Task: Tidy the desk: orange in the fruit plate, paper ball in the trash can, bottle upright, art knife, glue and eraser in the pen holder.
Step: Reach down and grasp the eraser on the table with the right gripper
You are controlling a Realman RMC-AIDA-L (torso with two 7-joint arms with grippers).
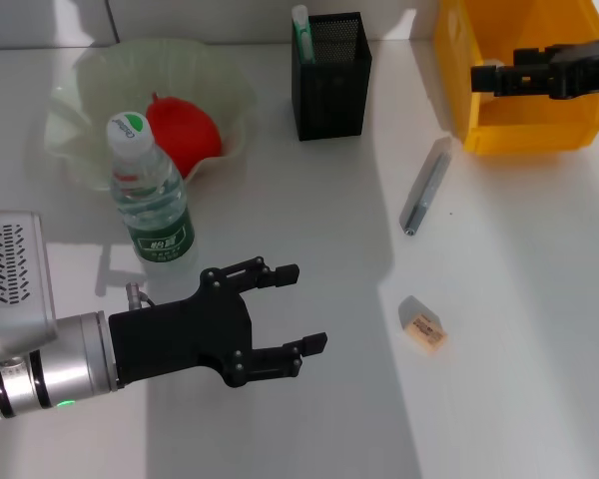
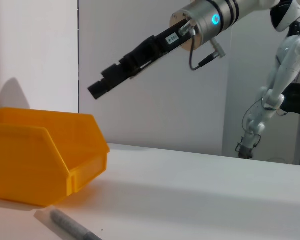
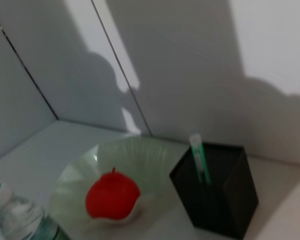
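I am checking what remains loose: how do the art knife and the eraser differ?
The art knife is long, thin and grey; the eraser is short, blocky and pale with an orange end. The art knife lies nearer the yellow bin; the eraser lies nearer the robot. Both lie flat on the desk, outside the pen holder.

Red fruit (image 3: 112, 195) in the fruit plate (image 3: 155, 160) beside pen holder (image 3: 217, 192) (glue (image 3: 199, 157), probably, inside)
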